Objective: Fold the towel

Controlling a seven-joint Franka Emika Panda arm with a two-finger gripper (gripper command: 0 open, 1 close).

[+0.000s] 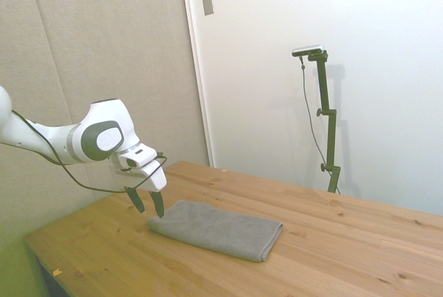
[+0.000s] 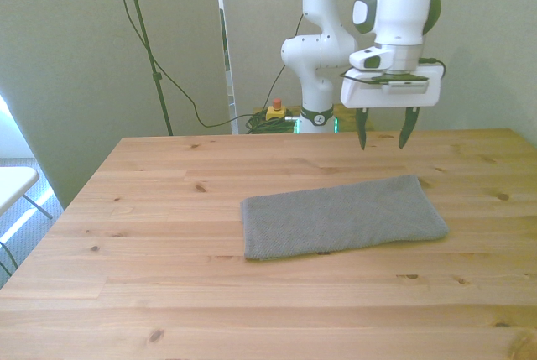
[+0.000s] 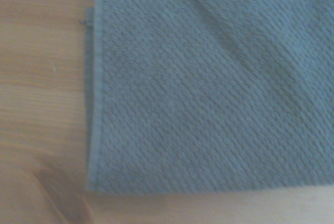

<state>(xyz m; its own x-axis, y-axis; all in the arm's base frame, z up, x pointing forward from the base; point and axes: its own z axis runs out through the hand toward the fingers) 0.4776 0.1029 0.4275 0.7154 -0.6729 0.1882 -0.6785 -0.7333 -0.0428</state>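
- Where the side view looks in: towel (image 1: 216, 229) flat on table (image 1: 346, 241); gripper (image 1: 148, 205) above its near end, jaws apart, empty.
- Front view: towel (image 2: 342, 216) untouched, on the front view's right; gripper (image 2: 385, 139) poised beyond its far edge.
- Wrist view: towel (image 3: 209, 88) corner, layered hem; further fold apparently pending.

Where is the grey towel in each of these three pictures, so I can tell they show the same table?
Side view: the towel lies low in the middle, on the wooden table.
Front view: the towel lies right of centre.
Wrist view: the towel fills most of the picture, one corner visible.
Shared landmark: the open gripper hangs above the towel's end, at the front view's right.
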